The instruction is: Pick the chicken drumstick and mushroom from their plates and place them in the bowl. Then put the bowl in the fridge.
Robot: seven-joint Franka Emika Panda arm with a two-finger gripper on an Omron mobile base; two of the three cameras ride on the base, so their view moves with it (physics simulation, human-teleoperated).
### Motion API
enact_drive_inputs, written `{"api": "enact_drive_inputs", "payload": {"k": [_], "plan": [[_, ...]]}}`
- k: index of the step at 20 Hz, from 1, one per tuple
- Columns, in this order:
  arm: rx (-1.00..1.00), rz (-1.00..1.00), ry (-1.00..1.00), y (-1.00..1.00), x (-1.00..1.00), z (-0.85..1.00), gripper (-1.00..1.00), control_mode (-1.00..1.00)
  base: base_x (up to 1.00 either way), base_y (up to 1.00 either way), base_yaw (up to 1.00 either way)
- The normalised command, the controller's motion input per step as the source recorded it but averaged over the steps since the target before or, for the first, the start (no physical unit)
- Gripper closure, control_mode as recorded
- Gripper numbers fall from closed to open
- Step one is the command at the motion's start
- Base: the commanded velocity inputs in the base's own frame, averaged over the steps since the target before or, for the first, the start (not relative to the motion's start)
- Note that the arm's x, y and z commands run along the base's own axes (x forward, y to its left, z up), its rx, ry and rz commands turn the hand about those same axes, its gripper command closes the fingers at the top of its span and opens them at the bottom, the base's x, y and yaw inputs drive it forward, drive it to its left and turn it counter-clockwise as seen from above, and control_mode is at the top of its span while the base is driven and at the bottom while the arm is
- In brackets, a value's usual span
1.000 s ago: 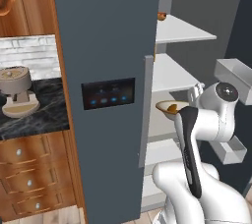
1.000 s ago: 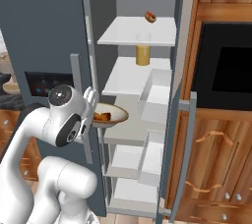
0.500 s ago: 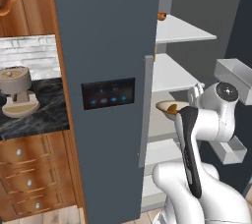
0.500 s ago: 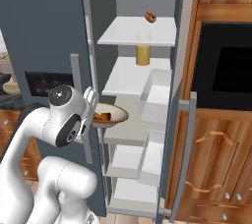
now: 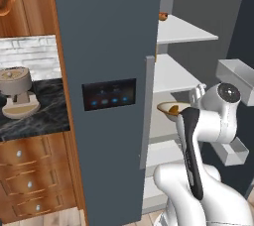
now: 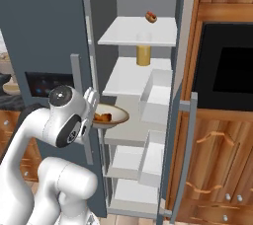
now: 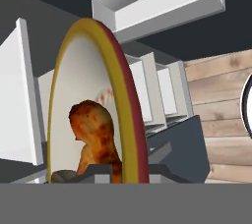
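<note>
gripper [image 7: 123, 171] is clamping shut on the near rim of the bowl [image 6: 109, 116]; in the hand view the two dark tips are sitting either side of the rim edge, with the bowl rising edge-on straight up from them.

bowl is being carried level in the room, mouth up, at the open front of the fridge [image 6: 49, 31], just ahead of the arm's wrist. in the left base view the bowl [image 5: 171, 109] is showing as a shallow tan dish in the gap between the door edge and the white shelves, about level with the middle shelf [image 6: 129, 76]. whether it is touching any shelf cannot be told.

chicken drumstick [image 7: 97, 137] is lying inside the bowl, reddish-brown and mottled. in the hand view its long axis is running from the fat end, further from the fingers, down to a thinner end near the gripped rim. from the right base view it is reading as a small brown piece [image 6: 103, 117] on the bowl's left side, near the wrist. a dim rounded lump low beside it in the hand view may be the mushroom; too hidden to be sure.

further out: a tan cylindrical container [image 6: 144, 55] is standing upright on the middle shelf, and a small reddish-brown item [image 6: 151, 17] is resting on the top shelf. the fridge's dark control panel [image 5: 109, 94] is glowing with small blue lights. a black oven front [image 6: 227, 71] is set in wood cabinets to the right; a dark stone counter [image 5: 30, 116] is holding a tan stand mixer-like appliance [image 5: 17, 93] to the left.
</note>
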Motion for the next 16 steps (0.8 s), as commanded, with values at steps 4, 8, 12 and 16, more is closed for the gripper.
{"api": "enact_drive_inputs", "payload": {"k": [4,8,12,16], "plan": [[-0.12,-0.02,-0.28,-0.01,-0.18,0.16,1.00,-1.00,0.00,0.00,0.00],[-0.13,-0.02,-0.19,-0.08,0.02,0.36,1.00,-1.00,0.00,0.00,0.00],[-0.04,0.00,-0.12,-0.15,0.14,0.36,1.00,-1.00,0.00,0.00,0.00],[0.00,0.00,-0.11,-0.19,0.37,0.27,1.00,-1.00,0.00,0.00,0.00]]}}
